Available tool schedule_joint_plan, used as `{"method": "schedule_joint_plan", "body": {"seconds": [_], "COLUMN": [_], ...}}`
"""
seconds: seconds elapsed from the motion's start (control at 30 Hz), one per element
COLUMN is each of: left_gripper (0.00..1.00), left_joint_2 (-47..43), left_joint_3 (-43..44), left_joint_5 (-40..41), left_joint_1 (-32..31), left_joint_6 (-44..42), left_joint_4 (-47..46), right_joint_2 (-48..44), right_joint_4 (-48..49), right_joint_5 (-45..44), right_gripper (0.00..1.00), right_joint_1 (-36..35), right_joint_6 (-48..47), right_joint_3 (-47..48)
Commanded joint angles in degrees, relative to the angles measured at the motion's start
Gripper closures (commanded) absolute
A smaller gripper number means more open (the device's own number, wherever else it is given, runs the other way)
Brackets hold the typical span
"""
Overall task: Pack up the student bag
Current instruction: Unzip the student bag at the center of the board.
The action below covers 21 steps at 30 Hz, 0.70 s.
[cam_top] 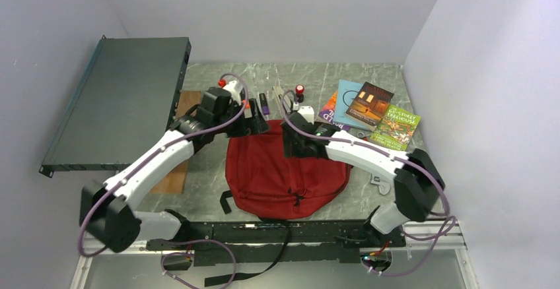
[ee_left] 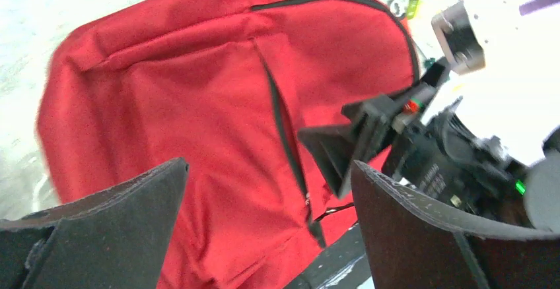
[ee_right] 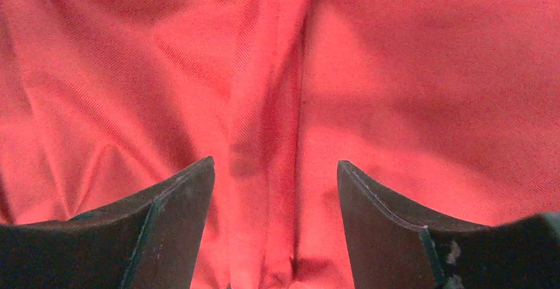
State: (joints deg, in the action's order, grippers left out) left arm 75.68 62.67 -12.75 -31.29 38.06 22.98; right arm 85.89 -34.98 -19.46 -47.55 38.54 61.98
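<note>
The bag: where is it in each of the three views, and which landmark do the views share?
Top external: bag lies in the centre of the picture.
Left wrist: bag fills most of the picture.
Right wrist: bag fills the whole picture, seen from very close.
Shared landmark: right gripper, open, above the bag.

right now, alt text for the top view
A red bag lies flat on the table, with the left gripper and right gripper at its far edge. Books fan out far right; a dark flat panel sits left.
</note>
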Motion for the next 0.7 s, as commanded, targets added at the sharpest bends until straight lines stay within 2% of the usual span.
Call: {"method": "schedule_joint_plan", "body": {"seconds": [0.0,0.13,0.2,0.27,0.37,0.47,0.57,0.67], "left_gripper": [0.00,0.00,0.00,0.00,0.02,0.13,0.21,0.26], "left_joint_2": [-6.33,-9.55,-9.02,-6.76,-1.86,3.41,8.50,13.43], "left_joint_3": [-4.46,-8.63,-9.21,-8.19,-6.46,-6.18,-4.30,-2.03], "left_joint_5": [8.21,4.67,4.39,5.20,5.65,5.32,5.24,4.83], "left_joint_1": [0.17,-0.41,-2.68,-5.72,-10.04,-12.36,-13.32,-13.69], "left_joint_6": [-4.83,-2.67,-1.71,-1.31,-0.43,0.60,1.09,1.17], "left_joint_4": [9.86,6.50,4.47,4.03,2.55,-0.79,-2.15,-3.63], "right_joint_2": [6.51,10.67,10.47,7.34,0.80,-4.73,-4.23,-3.93], "right_joint_4": [-0.10,-0.33,-1.38,1.41,8.90,22.38,33.90,43.98], "right_joint_5": [-3.61,-4.60,-5.90,-4.48,4.27,14.18,30.12,38.16], "right_gripper": [0.30,0.40,0.56,0.79,0.97,1.00,1.00,1.00], "right_joint_1": [-1.91,-2.28,-2.09,-1.56,0.99,3.65,9.29,12.35], "right_joint_6": [-1.32,-2.95,-3.38,-4.45,-6.17,-7.02,-3.75,0.44], "right_joint_3": [4.65,6.07,5.29,0.28,-7.87,-16.95,-23.50,-28.26]}}
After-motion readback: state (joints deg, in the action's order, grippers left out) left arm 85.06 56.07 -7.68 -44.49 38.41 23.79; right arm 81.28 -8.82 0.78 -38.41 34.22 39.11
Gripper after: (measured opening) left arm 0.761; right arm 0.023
